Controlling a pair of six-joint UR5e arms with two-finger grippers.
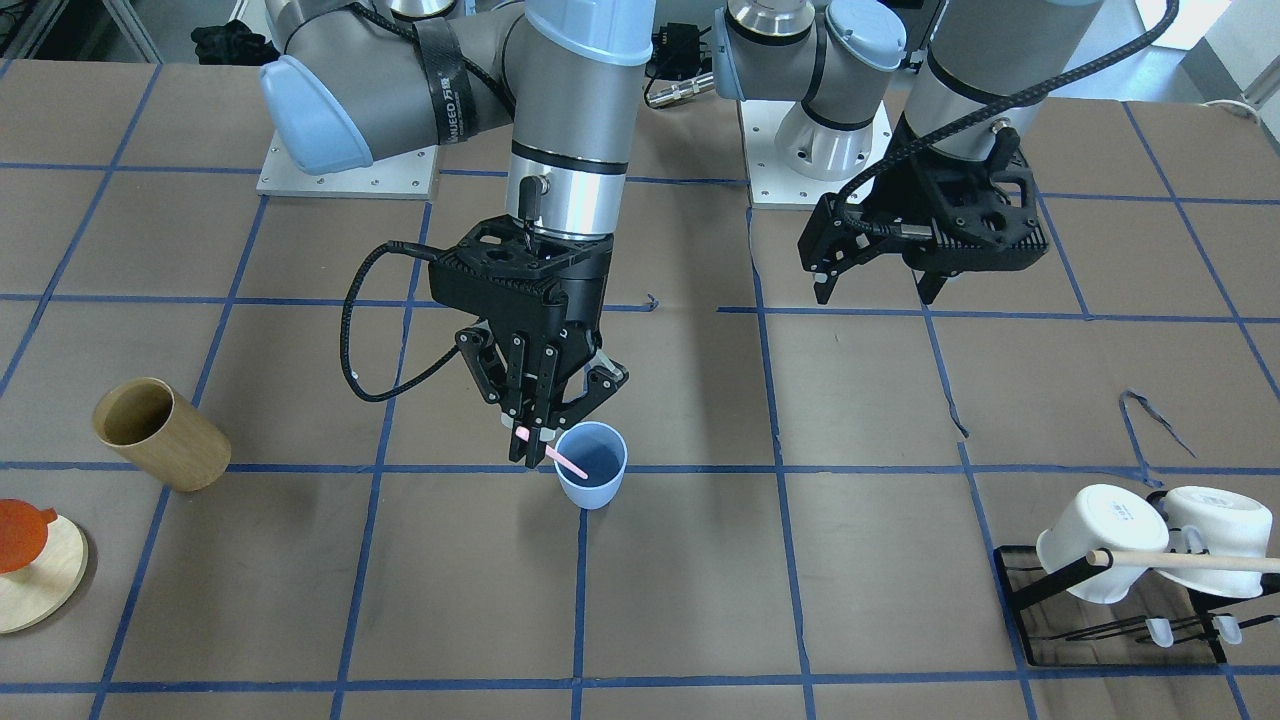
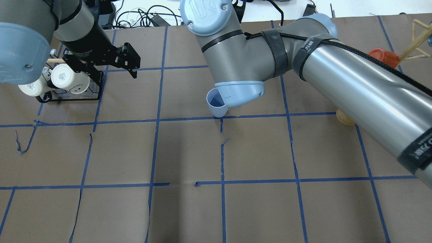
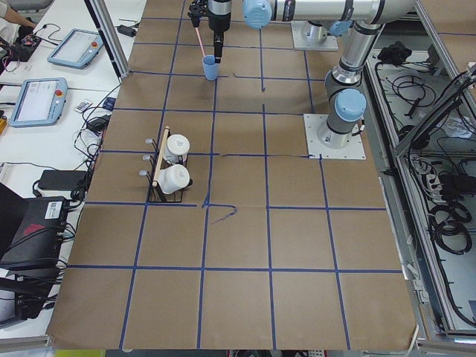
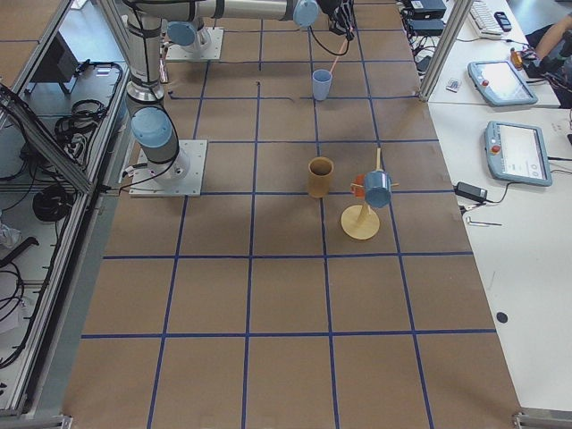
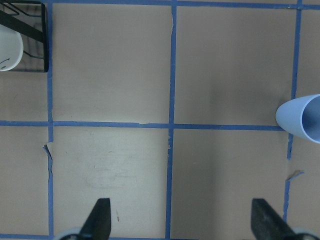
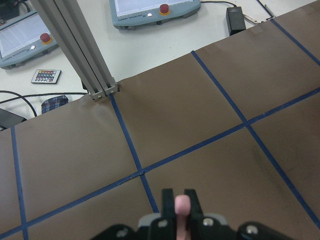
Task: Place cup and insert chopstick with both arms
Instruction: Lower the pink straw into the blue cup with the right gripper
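Chopstick [image 1: 566,462] crosses cup [image 1: 591,493] rim, right gripper [image 1: 530,445] clamping it.

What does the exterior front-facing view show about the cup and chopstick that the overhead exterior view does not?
Only the front-facing view shows the right gripper shut on the pale pink chopstick, whose lower end is at the mouth of the light blue cup. Only the overhead view shows the right arm's blue joint cap hiding that gripper, and cables at the view's top. Both show the cup upright and the left gripper open, apart from it.
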